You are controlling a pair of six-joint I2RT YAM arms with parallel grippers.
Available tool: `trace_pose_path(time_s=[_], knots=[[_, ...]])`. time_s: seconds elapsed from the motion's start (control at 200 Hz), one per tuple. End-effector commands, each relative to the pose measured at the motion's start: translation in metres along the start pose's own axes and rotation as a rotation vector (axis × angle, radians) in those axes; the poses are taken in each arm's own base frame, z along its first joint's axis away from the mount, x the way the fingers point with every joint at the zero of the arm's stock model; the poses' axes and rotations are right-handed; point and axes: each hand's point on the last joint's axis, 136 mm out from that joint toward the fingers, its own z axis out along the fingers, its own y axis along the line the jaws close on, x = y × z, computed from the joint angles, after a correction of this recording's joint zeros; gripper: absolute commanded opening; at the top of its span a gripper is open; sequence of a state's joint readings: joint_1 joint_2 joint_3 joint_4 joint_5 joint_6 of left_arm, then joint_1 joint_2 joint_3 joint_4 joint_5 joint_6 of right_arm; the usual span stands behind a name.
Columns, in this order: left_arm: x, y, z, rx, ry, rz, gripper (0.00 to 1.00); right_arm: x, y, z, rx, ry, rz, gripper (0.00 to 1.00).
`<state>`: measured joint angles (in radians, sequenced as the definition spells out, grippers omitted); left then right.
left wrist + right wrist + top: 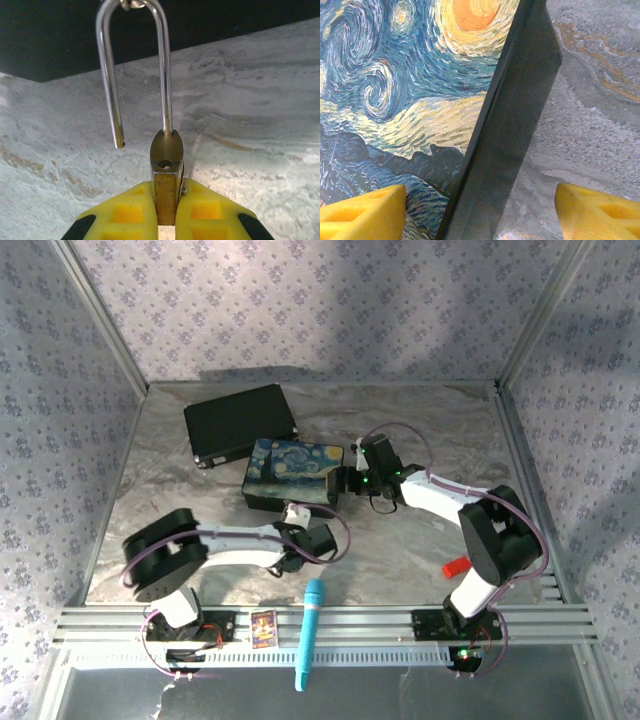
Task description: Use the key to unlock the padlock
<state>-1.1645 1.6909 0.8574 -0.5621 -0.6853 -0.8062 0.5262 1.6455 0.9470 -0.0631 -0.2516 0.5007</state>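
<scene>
Left hand point(166, 202) clamps the padlock point(166, 152) (shackle open).

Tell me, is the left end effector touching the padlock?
Touching. Left wrist view: the left end effector clamps the padlock body between its yellow fingers.

— How much of the small brass-gold padlock point(166, 165) shows at the left wrist?
— Its lower body is hidden between the left gripper's yellow fingers point(125, 212). The upper edge cuts off the bend of its silver shackle point(162, 75).
— And at the right wrist?
— The Starry Night painted box point(410, 100) runs off three edges. The bottom edge crops the right gripper's yellow fingers point(365, 215).
</scene>
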Motion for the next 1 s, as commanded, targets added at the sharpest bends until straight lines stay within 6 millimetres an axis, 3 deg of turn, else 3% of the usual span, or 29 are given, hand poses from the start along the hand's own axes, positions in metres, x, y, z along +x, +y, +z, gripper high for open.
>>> trace_pose_path(time_s=[0.0,0.16,0.365,0.64,0.835,0.91,0.935,0.994], knots=[[-0.007,0.002,-0.001,-0.101,-0.025,0.063,0.06,0.049,-0.059,0.005,0.176,0.156,0.07,0.77],[-0.011,-0.026,-0.011,-0.033,-0.044,0.092,0.12,0.045,-0.065,0.003,0.181,0.142,0.092,0.78],[-0.02,-0.045,-0.025,0.073,-0.057,0.091,0.23,0.037,-0.063,0.001,0.176,0.129,0.081,0.78],[-0.02,-0.054,-0.025,0.094,-0.031,0.1,0.33,0.029,-0.057,-0.004,0.171,0.121,0.056,0.8],[-0.036,-0.054,-0.046,0.231,-0.063,-0.004,0.75,0.007,-0.038,-0.018,0.122,0.067,-0.006,0.84],[-0.047,-0.054,-0.058,0.32,-0.071,-0.058,0.91,-0.006,-0.03,-0.028,0.102,0.025,-0.028,0.94],[-0.051,-0.053,-0.062,0.349,-0.078,-0.085,0.95,-0.011,-0.027,-0.032,0.092,0.011,-0.035,0.99],[-0.061,-0.049,-0.071,0.42,-0.095,-0.144,1.0,-0.023,-0.018,-0.044,0.07,-0.029,-0.059,0.99]])
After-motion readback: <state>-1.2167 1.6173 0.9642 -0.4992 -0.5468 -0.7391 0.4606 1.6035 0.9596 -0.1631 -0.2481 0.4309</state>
